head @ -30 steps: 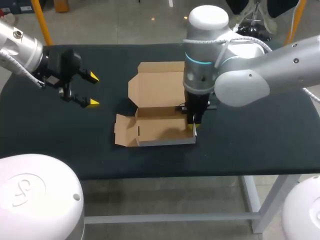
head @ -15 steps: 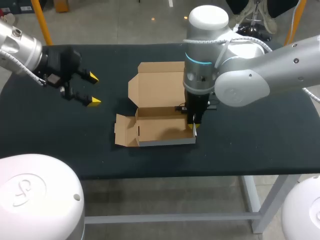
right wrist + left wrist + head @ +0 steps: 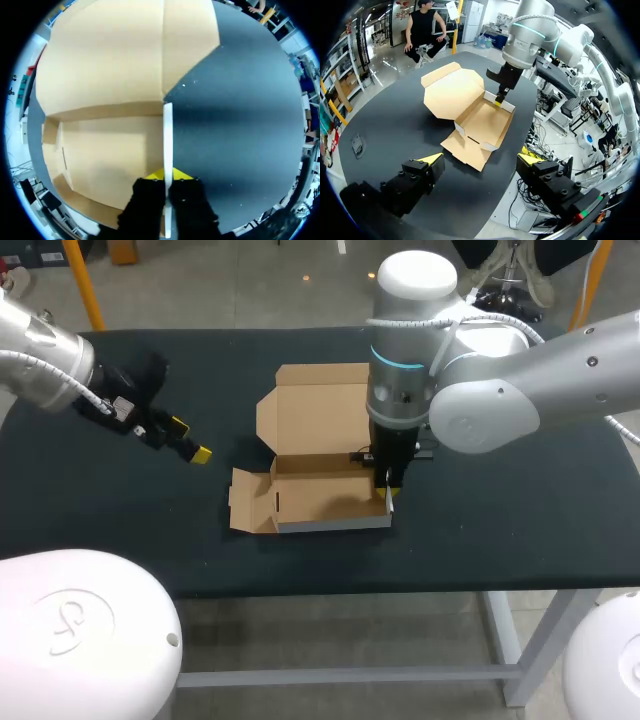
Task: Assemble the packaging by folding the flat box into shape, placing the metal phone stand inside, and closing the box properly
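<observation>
The half-folded brown cardboard box sits mid-way across the black table, its lid flap laid back and one end flap lying flat. The right gripper pinches the box's right side wall, one yellow tip inside and one outside. The left gripper hangs above the table well to the box's left, fingers spread wide and holding nothing.

Bright, even overhead light falls on the dark worktop, casting a soft shadow inside the box below the right arm, whose white shell shows mild sheen, while the left tool looks slightly motion-smeared.
</observation>
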Robot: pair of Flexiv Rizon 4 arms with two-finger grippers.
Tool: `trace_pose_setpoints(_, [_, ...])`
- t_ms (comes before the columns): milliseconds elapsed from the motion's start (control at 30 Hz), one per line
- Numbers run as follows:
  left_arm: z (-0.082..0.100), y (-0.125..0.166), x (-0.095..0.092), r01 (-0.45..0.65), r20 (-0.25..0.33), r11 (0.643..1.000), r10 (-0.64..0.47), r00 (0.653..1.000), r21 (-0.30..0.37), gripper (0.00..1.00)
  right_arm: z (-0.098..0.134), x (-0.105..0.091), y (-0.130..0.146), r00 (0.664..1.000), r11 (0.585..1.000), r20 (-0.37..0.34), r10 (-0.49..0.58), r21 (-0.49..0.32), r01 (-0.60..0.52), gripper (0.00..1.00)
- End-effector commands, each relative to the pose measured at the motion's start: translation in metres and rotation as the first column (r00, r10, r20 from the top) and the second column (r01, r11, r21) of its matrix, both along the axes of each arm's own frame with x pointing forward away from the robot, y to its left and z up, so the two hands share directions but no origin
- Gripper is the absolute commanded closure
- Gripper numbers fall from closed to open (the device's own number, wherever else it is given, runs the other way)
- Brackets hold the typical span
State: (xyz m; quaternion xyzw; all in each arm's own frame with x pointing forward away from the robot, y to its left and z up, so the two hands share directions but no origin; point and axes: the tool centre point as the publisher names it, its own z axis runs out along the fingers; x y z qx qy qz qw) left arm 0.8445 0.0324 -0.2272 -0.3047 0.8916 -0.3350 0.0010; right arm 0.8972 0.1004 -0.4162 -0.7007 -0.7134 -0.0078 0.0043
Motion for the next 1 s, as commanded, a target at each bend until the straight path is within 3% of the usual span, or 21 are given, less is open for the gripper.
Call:
trace_pose_setpoints(33, [-0.002,-0.003,-0.008,-0.62,-0.251,0.771,0.634,0.731,0.144,0.0,0.001,0.0,0.0,1.0,1.0,0.0,0.0,-0.002,0.0,1.0])
trace_pose_setpoints(367, [-0.002,-0.003,-0.008,-0.62,-0.251,0.771,0.634,0.731,0.144,0.0,0.001,0.0,0.0,1.0,1.0,0.0,0.0,-0.002,0.0,1.0])
trace_pose_setpoints(467, [-0.01,0.0,0.009,-0.68,-0.368,0.719,0.676,0.638,0.142,0.0,0.001,0.0,0.0,1.0,1.0,0.0,0.0,-0.002,0.0,1.0])
trace_pose_setpoints(567, [-0.025,0.006,0.02,-0.69,-0.464,0.714,0.655,0.596,0.12,0.0,0.001,0.0,0.0,1.0,1.0,0.0,0.0,-0.002,0.0,1.0])
trace_pose_setpoints(767, [-0.051,0.012,0.031,-0.661,-0.586,0.749,0.557,0.588,0.049,0.0,0.001,0.0,0.0,1.0,1.0,0.0,0.0,-0.002,0.0,1.0])
trace_pose_setpoints(900, [-0.064,0.008,0.034,-0.642,-0.631,0.766,0.506,0.588,0.016,0.0,0.001,0.0,0.0,1.0,1.0,0.0,0.0,-0.002,0.0,1.0])
trace_pose_setpoints(1000, [-0.071,0.002,0.035,-0.627,-0.657,0.779,0.473,0.588,-0.001,0.08,0.001,0.0,0.0,1.0,1.0,0.0,0.0,-0.002,0.0,1.0])
